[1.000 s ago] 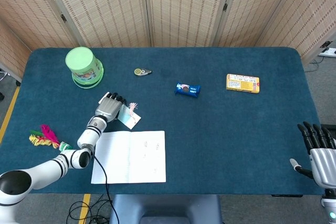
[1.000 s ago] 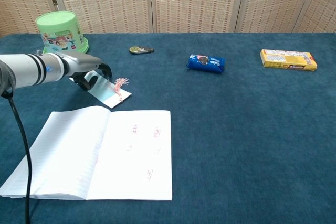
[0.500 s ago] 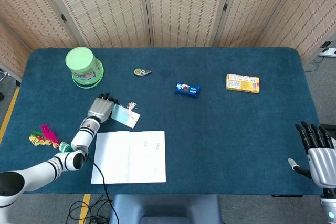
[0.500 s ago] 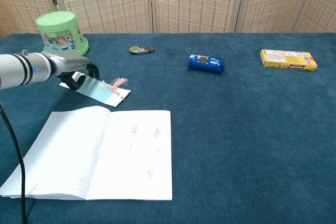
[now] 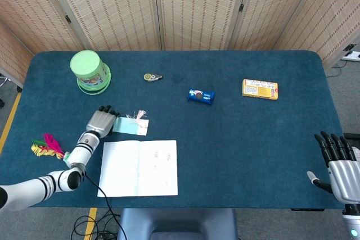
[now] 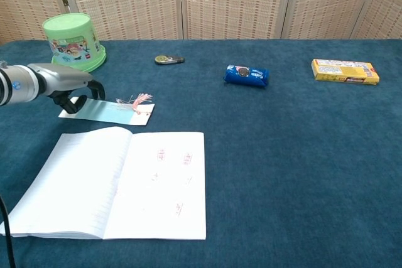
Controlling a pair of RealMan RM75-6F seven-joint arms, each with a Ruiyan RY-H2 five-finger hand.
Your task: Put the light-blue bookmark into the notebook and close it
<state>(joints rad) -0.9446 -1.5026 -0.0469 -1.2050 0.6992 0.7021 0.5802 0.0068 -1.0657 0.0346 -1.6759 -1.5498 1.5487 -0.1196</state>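
The light-blue bookmark [image 5: 130, 126] with a pink tassel lies nearly flat on the blue table, just above the open notebook [image 5: 140, 167]. My left hand [image 5: 99, 122] is at its left end with fingers curled over it, gripping that end. In the chest view the left hand [image 6: 69, 86] covers the left end of the bookmark [image 6: 113, 110], and the notebook [image 6: 119, 180] lies open below it with white pages up. My right hand [image 5: 337, 164] is far off at the table's lower right edge, fingers spread and empty.
An upturned green bucket [image 5: 90, 71] stands at the back left. A small round tape [image 5: 152, 76], a blue cookie pack [image 5: 201, 95] and a yellow box [image 5: 260, 89] lie across the far half. Colourful feathers [image 5: 48, 145] lie at the left edge.
My left hand has drawn back to the left, taking the bookmark with it. The bookmark has swung from slanting to lying nearly level with the table's edge. The right hand barely moved.
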